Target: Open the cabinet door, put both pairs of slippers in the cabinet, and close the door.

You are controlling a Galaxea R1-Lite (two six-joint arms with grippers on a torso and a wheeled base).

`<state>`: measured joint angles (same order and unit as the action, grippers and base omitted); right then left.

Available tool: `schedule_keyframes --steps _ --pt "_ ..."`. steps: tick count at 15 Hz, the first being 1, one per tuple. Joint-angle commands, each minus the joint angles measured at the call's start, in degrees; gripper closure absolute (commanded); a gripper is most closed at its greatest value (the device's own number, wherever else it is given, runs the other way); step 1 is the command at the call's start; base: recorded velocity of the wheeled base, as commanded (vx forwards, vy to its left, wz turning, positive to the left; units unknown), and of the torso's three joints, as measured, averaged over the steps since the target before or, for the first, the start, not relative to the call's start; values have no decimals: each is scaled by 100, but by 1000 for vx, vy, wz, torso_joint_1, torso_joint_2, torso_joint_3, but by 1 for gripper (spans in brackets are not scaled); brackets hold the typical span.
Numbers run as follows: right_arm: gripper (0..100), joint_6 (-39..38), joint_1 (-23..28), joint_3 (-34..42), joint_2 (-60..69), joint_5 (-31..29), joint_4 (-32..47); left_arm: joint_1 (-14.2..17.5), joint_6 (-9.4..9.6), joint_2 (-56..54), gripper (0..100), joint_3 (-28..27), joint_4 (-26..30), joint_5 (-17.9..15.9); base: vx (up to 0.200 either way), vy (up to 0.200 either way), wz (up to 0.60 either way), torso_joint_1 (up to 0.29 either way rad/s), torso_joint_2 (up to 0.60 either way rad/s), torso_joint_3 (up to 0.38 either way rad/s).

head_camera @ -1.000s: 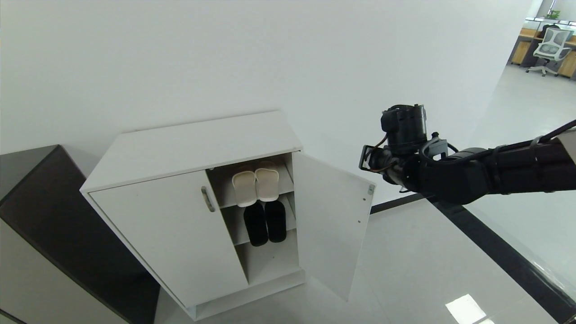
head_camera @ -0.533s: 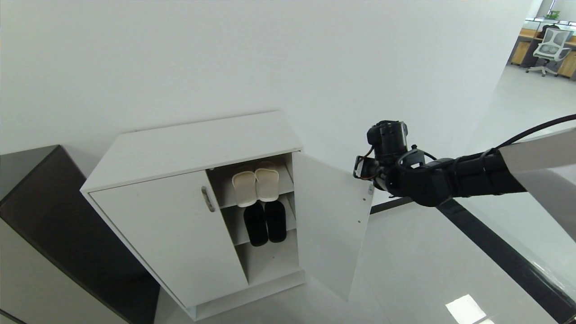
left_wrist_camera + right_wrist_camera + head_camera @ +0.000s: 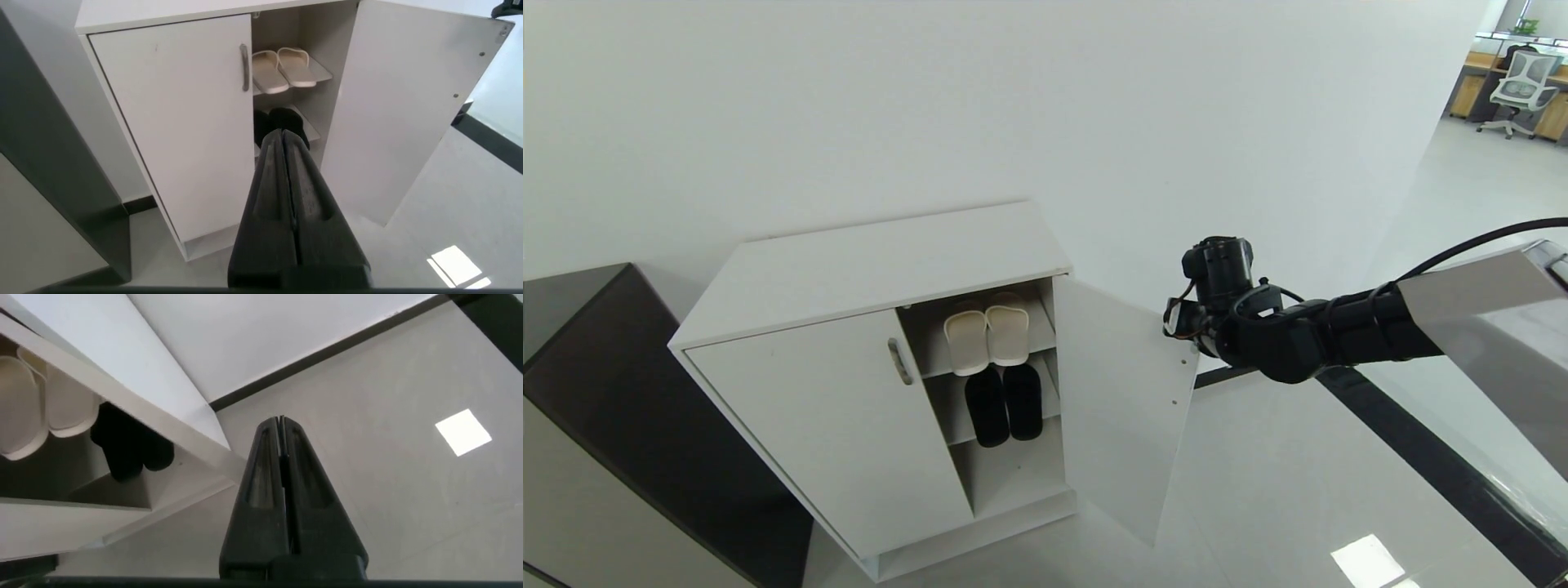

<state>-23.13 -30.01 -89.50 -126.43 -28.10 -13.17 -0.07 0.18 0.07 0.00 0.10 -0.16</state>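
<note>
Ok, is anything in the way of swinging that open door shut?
Nothing visible stands on the floor where the door would swing. The white slippers and black slippers reach toward the front of the cabinet; whether they stick out past it, I cannot tell.

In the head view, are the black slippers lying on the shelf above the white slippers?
No, the black slippers lie on the shelf just below the white slippers inside the cabinet.

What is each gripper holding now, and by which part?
Nothing. The left gripper and right gripper are both shut empty; the right one is by the top outer corner of the open door, not gripping it.
</note>
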Motion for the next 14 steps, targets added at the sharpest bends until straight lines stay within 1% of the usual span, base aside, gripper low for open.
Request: schedule_keyframes --steps 1,4,6,13,14 --pt "100 10 -22 38 4 6 16 -1 -1 1 100 0 -1 -2 0 0 0 0 0 0" --pt "100 10 -92 161 75 -3 16 -1 -1 1 100 0 -1 -2 0 0 0 0 0 0" --pt "100 10 -242 319 198 6 16 -1 -1 1 100 0 -1 7 0 0 0 0 0 0" --pt "100 -17 -1130 987 760 -3 -19 -1 -1 1 100 0 -1 7 0 0 0 0 0 0" --pt "100 -17 -1182 1031 778 -3 -28 -1 -1 1 100 0 -1 -2 0 0 0 0 0 0"
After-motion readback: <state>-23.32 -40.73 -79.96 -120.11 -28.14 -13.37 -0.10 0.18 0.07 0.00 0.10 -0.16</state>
